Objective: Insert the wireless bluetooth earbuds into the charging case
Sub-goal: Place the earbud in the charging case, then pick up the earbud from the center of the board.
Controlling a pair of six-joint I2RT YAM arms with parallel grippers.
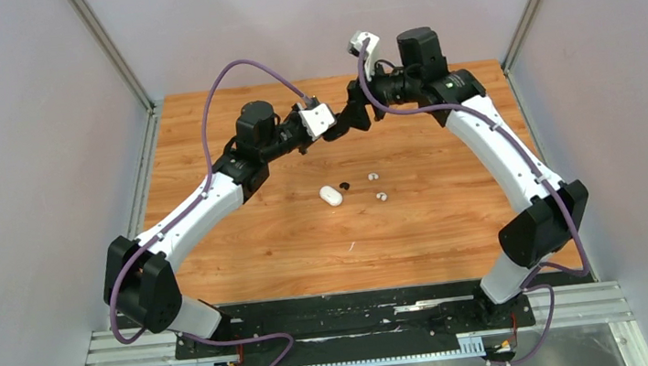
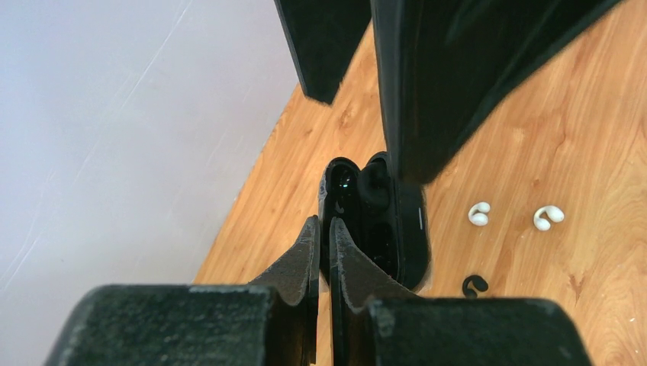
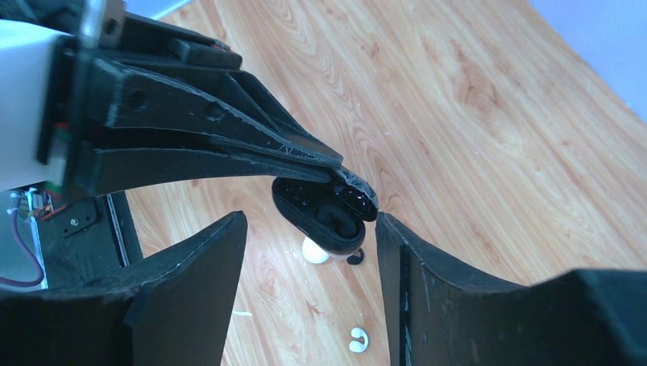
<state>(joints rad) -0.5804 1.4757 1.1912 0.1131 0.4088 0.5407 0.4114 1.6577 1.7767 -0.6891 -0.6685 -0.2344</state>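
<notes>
Case point(image 3: 294, 200) of glossy black, open, black bud point(image 2: 374, 189) seated inside, left pincer point(image 2: 323, 229) clamped on its lid, right pincer point(image 3: 311, 219) apart.

White arms point(image 1: 203, 201), black jaws, purple cables point(image 1: 237, 62).

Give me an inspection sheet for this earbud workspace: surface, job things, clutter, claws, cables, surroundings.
Surface: wooden table, light wood grain.
Job's things: black case open, held above the table, a dark rounded shape inside, possibly a bud; white case lying on the wood; two white buds and one black bud loose near it.
Clutter: one small pale fleck on the wood.
Claws: left claw shut on the black case's lid; right claw open, close to the case.
Cables: purple cables run along both arms, off the table's things.
Surroundings: plain walls, metal frame posts.
</notes>
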